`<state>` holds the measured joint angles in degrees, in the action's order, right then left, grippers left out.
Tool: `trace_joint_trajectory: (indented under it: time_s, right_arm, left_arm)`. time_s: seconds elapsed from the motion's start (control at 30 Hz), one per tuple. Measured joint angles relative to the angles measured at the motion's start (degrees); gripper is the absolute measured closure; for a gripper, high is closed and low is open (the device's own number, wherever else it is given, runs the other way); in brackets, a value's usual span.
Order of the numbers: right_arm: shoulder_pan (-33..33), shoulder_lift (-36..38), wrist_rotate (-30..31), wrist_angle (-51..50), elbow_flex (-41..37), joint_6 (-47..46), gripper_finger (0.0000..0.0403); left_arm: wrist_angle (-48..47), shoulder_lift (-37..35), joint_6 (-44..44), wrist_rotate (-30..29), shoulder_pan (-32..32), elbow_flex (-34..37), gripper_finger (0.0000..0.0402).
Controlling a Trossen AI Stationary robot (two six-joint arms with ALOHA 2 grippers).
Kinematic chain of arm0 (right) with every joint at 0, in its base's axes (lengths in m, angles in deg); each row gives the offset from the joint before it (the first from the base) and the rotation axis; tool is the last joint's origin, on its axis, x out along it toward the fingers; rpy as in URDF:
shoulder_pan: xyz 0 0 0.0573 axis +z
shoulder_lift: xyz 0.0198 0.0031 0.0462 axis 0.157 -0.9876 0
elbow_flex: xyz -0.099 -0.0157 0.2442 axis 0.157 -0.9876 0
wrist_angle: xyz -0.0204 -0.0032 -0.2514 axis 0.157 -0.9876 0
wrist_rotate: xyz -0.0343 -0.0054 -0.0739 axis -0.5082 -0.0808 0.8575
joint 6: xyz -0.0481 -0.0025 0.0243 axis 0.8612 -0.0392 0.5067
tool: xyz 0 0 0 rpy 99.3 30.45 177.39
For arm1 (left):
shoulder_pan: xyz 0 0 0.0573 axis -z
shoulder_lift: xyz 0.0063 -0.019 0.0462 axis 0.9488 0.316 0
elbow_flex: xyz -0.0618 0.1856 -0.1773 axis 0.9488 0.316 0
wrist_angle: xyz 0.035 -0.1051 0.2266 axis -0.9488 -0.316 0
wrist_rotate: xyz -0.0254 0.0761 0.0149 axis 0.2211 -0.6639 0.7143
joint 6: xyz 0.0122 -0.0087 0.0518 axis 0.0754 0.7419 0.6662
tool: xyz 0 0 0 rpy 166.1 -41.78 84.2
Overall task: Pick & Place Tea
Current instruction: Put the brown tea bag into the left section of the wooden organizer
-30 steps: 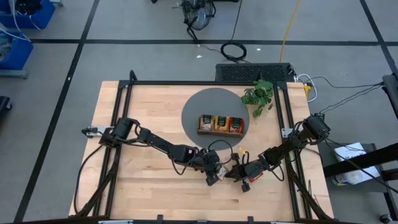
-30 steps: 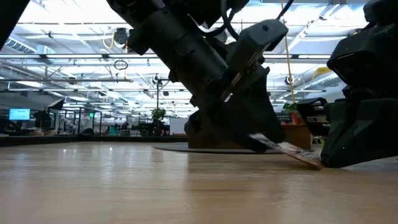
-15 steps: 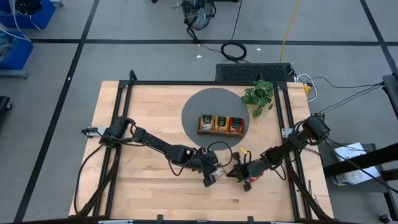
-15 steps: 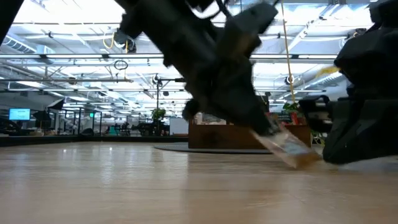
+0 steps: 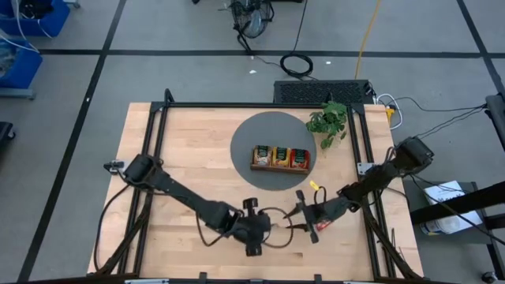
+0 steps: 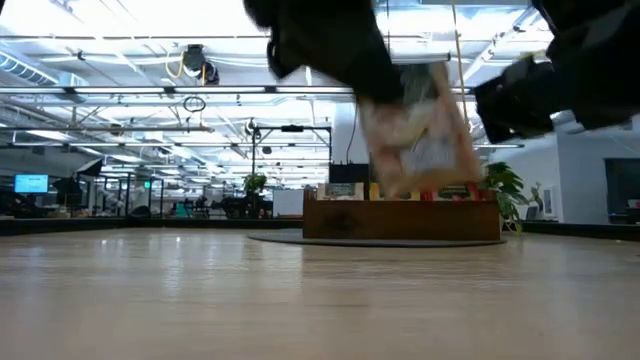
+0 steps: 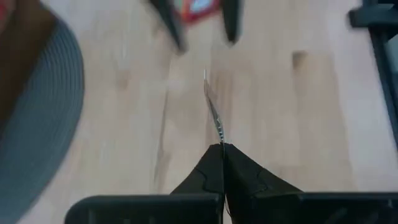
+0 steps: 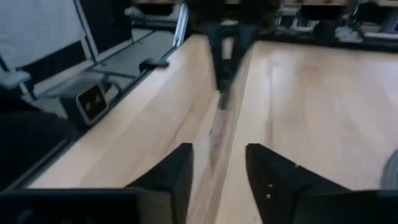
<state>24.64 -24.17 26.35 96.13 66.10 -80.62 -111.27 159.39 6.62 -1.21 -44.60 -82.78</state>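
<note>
Worktop (image 5: pixel 181 166): pale wood planks inside a black frame; bare over most of its left half; seen level in the low view, its grain runs off to a far edge
Mat (image 5: pixel 260 130): dark grey round disc toward the far middle of the worktop; the tray stands on it
Tray (image 5: pixel 281 167): brown wood, three compartments in a row; packets stand in all three, beige-green at the left, orange-yellow in the middle, red at the right
Plant (image 5: pixel 329 121): green and leafy, at the mat's right edge, near the far right corner
Left tool (image 7: pixel 221 147): low over the near middle of the worktop; its two dark fingers pressed together on a packet
Packet (image 7: pixel 213 113): thin, seen edge-on past the fingertips in the left wrist view; in the low view it hangs as a blurred pale rectangle, clear of the wood, in front of the tray
Right tool (image 8: pixel 219 163): just to the right of the left one, near the worktop's near right part; its fingers stand apart with nothing between them
Floor (image 5: pixel 197 75): grey, marked with dark lines; black and yellow cables lie beyond the far edge
Room: large open hall; rows of ceiling lights, beams and distant desks behind the worktop in the low view
</note>
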Motion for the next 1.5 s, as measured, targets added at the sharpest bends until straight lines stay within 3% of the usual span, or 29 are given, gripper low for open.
trace_joint_trajectory:
  time_s: [0.27, 0.5, 0.63, 1.23, 1.37, 1.5]
  right_arm:
    - [-2.6, 0.7, -8.3, -1.3, 4.6, -2.4, 0.0201]
    - [-4.7, 0.9, -7.5, -32.3, 18.3, -1.8, 0.0199]
    - [-4.7, 0.6, -5.7, -41.6, 23.9, 0.7, 0.0201]
    - [-5.5, -3.9, -7.4, -41.2, 26.6, 0.7, 0.0203]
    - [-5.5, -3.9, -7.5, -40.7, 26.6, 1.0, 0.0229]
    - [-5.5, -3.9, -8.8, -41.3, 26.6, 0.1, 0.0286]
  left_arm:
    - [0.3, 0.4, 0.1, -2.9, 1.6, -2.3, 0.04]
    - [-4.5, 2.5, -2.5, -1.6, 1.2, -2.2, 0.04]
    - [-4.9, 3.4, -3.8, -0.6, 1.1, -2.2, 0.04]
    - [-4.1, 4.1, -0.1, -2.5, 0.7, -5.8, 0.0401]
    - [-4.2, 4.4, -0.2, -2.5, 0.7, -5.8, 0.0401]
    - [-3.9, 4.5, -0.5, -2.6, 0.6, -5.8, 0.0401]
